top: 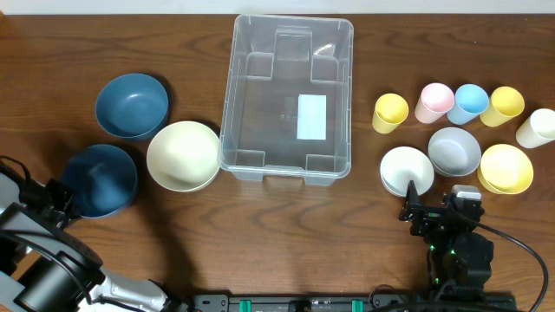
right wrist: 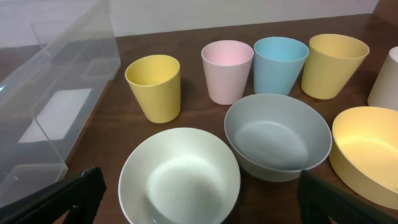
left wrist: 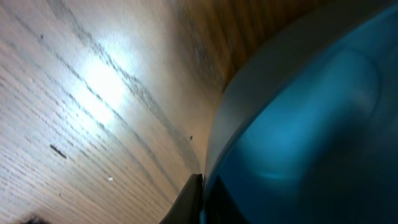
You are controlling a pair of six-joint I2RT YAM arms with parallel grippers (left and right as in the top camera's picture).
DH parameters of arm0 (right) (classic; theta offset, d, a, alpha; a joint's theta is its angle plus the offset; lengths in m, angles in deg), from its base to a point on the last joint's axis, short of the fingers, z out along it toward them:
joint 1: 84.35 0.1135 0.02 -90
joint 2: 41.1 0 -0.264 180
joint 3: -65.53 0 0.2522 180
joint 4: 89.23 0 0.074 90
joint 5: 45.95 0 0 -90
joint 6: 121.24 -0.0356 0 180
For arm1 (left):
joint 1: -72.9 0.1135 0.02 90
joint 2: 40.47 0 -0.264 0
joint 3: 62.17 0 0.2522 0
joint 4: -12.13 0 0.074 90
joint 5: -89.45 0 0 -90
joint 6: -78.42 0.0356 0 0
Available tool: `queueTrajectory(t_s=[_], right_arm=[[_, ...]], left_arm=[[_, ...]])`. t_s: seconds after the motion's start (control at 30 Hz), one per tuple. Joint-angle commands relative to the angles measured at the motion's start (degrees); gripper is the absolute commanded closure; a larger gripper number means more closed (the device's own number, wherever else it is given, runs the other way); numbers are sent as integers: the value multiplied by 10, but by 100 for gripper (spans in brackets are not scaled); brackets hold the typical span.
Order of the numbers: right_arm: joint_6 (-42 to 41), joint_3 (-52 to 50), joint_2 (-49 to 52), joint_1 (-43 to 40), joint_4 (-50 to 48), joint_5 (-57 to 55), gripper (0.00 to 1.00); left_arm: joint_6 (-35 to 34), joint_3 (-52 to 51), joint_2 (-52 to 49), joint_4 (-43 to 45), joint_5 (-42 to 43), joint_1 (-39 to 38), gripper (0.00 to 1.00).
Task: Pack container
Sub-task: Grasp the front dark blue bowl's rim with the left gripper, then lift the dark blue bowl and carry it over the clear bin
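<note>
Left pincer (top: 68,196) is down at the near-left corner of the table (top: 286,234), jaws pinched together on the left rim of the near blue bowl (top: 100,179). On my wrist view one dark finger (left wrist: 191,200) sits right against that rim. I read it as a grip, though the other finger is hidden. Right pincer (top: 434,210) hangs with its jaws wide apart and nothing in them, just short of the white bowl (right wrist: 179,177) toward the near-right corner. Now the part that matters: the container (top: 286,95) sits at the middle of the far edge, nothing packed in it yet, its long axis running from far edge to near edge. From my left pincer it lies off to the right and farther away, well apart. The cream bowl (top: 183,155) sits between, touching or just beside the long left wall, I can't tell which. My right pincer is the nearer one to the container, but the left has the bowl, so I reckon the carry goes up and rightward, over the cream bowl and that wall.
</note>
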Motion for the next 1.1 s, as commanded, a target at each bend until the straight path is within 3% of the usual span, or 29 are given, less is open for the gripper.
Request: queueTrajectory(t_s=[0.0,0.13,0.37,0.63,0.87,1.07], right_arm=[[-7,-2,-3,-5,0,-4,1],[-7,-2,-3,-5,0,-4,1],[-7,-2,-3,-5,0,-4,1],[-7,-2,-3,-5,0,-4,1],[-7,-2,-3,-5,0,-4,1],[-7,-2,-3,-5,0,-4,1]], left_arm=[[-11,1,30,-11,-11,2,94],[-38,11,92,-37,-38,1,94],[-55,32,270,-63,-11,-17,94],[-55,33,421,28,70,-170,94],[-39,33,402,144,70,-340,94],[-24,33,322,247,71,-431,94]])
